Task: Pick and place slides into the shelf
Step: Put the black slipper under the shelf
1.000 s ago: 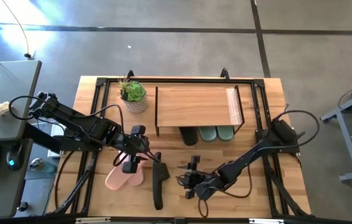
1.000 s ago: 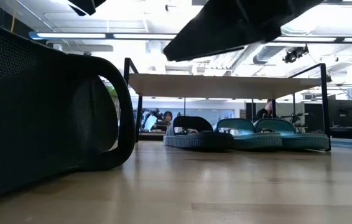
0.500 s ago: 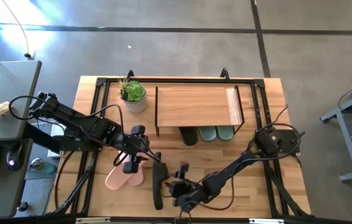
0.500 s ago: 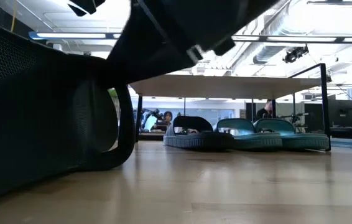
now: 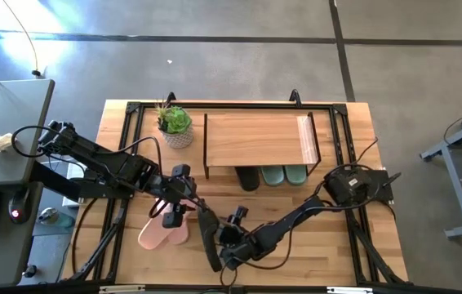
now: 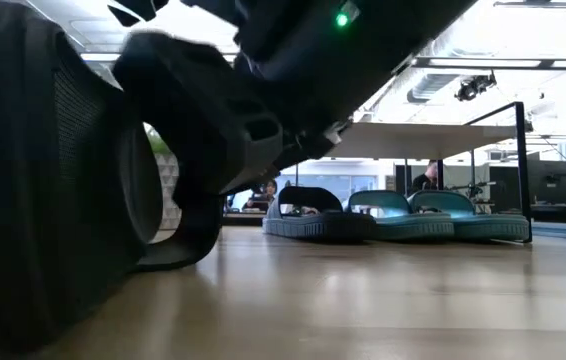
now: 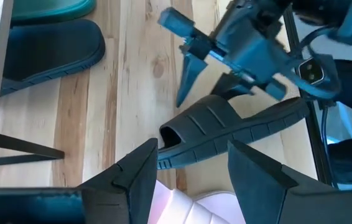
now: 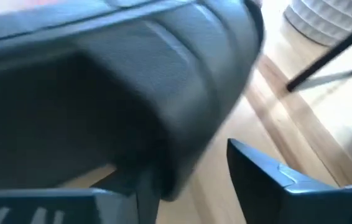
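Note:
A black slide (image 5: 208, 238) stands on its long edge on the table, strap toward the right. My right gripper (image 5: 221, 243) is open at that strap (image 7: 194, 121), one finger on each side. My left gripper (image 7: 191, 168) hangs open above the pink slides (image 5: 164, 235), which lie flat on the table, and touches nothing. On the table under the shelf (image 5: 255, 135) rest another black slide (image 5: 247, 177) and two green slides (image 5: 284, 175). My right gripper has one finger under the black slide's strap (image 8: 163, 93), hidden by it. The other finger (image 8: 275, 177) stands outside with a gap to the strap. It comes slanting down from the table's right side. The slide keeps its long edge on the table.
A potted plant (image 5: 175, 126) stands at the shelf's left end. Black frame rails run along the table's edges (image 5: 341, 163). Bare wood lies between the shelf and the table's near right corner.
My right gripper has gone toward the table's left edge and down, rolling its wrist, until its fingers reached the black slide's strap. The slide has turned a little on the table, its near end swinging to the right.

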Tool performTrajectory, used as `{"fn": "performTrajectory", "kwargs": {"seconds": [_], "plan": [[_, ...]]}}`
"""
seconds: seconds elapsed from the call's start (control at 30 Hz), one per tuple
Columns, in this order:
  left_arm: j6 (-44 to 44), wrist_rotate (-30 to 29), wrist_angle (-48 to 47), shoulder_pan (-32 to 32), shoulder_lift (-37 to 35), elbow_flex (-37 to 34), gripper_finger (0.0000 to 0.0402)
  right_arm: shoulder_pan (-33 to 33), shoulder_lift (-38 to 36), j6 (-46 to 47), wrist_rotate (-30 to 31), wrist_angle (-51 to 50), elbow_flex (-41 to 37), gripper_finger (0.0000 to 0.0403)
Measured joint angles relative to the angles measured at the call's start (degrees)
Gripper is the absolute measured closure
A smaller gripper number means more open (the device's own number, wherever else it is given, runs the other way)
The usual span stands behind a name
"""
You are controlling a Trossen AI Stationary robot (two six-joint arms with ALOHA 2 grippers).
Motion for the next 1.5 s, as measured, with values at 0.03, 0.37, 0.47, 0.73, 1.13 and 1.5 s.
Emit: {"fn": "performTrajectory", "kwargs": {"seconds": [0.03, 0.37, 0.47, 0.73, 1.13, 1.5], "plan": [[-0.04, 0.00, 0.01, 0.00, 0.00, 0.00, 0.0224, -0.22, 0.00, 1.14, 0.34, -0.91, 0.00, 0.0253], [-0.03, 0.00, 1.11, 0.01, 0.00, 0.00, 0.0224, -1.22, 0.00, -0.27, 3.41, -1.95, -0.04, 0.0388], [-0.02, 0.02, 1.10, -0.01, 0.00, 0.00, 0.0224, -0.68, 0.00, -2.27, 6.55, -1.99, -0.04, 0.0393], [-0.02, 0.13, 0.94, 0.01, -0.01, 0.00, 0.0224, 3.02, -4.55, -5.95, 11.67, -9.19, -0.11, 0.0399], [-0.02, 0.11, 0.74, 0.01, 0.00, 0.00, 0.0224, 7.08, -11.15, -19.02, 14.55, -24.89, 0.04, 0.0402], [-0.36, 0.10, 0.63, 0.01, -0.02, 0.00, 0.0224, 2.01, -10.74, -25.38, 12.23, -26.49, 1.31, 0.0402]]}}
